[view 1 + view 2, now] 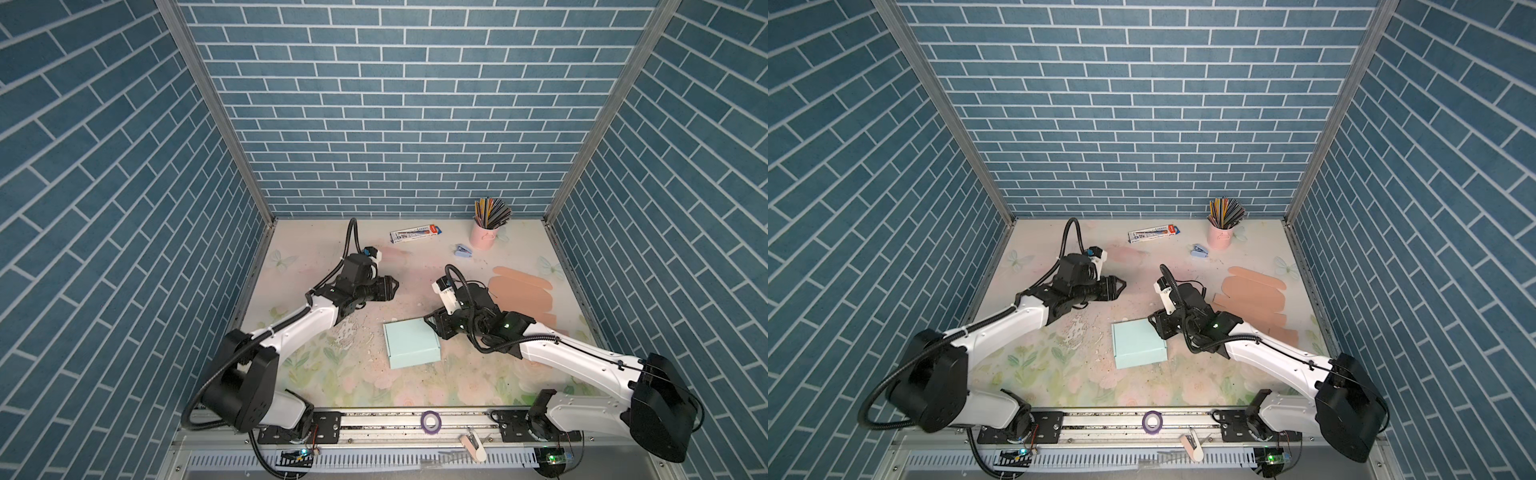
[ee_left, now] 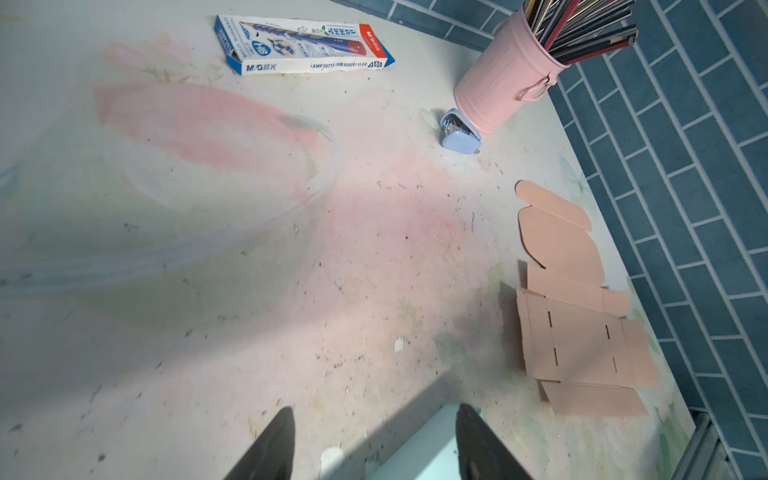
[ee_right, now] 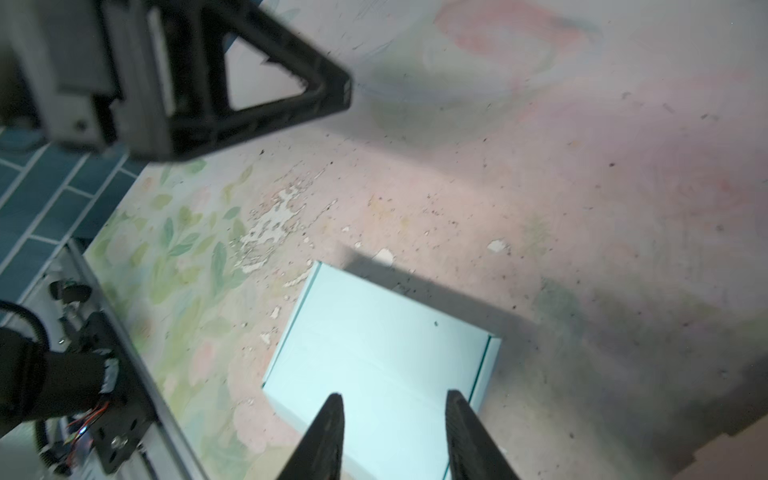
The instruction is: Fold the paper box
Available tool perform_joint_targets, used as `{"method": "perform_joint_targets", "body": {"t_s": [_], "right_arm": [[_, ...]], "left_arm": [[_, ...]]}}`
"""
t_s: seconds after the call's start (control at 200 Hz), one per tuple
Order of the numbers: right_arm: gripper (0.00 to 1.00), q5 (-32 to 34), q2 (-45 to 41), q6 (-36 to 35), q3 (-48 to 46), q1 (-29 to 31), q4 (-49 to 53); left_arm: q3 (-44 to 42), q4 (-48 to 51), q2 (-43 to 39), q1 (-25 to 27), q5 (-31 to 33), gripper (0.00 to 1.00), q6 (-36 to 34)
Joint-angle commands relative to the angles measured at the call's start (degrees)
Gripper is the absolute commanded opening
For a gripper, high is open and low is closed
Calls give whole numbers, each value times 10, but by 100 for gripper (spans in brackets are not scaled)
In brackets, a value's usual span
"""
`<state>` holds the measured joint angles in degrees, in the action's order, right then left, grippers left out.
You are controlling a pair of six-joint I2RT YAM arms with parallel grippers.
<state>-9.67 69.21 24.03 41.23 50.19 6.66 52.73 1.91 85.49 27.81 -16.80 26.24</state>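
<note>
The paper box is light blue, closed and flat on the floral table, in the middle near the front. My right gripper hovers at its far right corner. The right wrist view shows this gripper open over the box lid, with nothing between its fingers. My left gripper is open and empty, up and to the left of the box and apart from it. In the left wrist view a corner of the box shows between the left gripper's fingertips.
A flat pink cardboard blank lies at the right. At the back stand a pink pencil cup, a pencil carton and a small blue stapler. A purple tape roll sits on the front rail.
</note>
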Motion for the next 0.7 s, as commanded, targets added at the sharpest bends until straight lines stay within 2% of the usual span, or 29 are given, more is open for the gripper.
{"method": "perform_joint_targets", "body": {"t_s": [0.0,0.15,0.285,0.49,0.695], "right_arm": [[36,-101,-10,0,-31,7,20],[25,-183,5,-2,-45,28,21],[21,-215,47,-19,-45,54,41],[18,-178,129,-43,-26,58,85],[16,-113,159,-14,-17,31,62]], "left_arm": [[32,33,56,-15,-59,62,-23],[51,34,115,-18,-88,62,-25],[37,27,125,-19,-95,62,-24],[17,27,121,-19,-95,62,-26],[-4,24,119,-19,-92,61,-27]]}}
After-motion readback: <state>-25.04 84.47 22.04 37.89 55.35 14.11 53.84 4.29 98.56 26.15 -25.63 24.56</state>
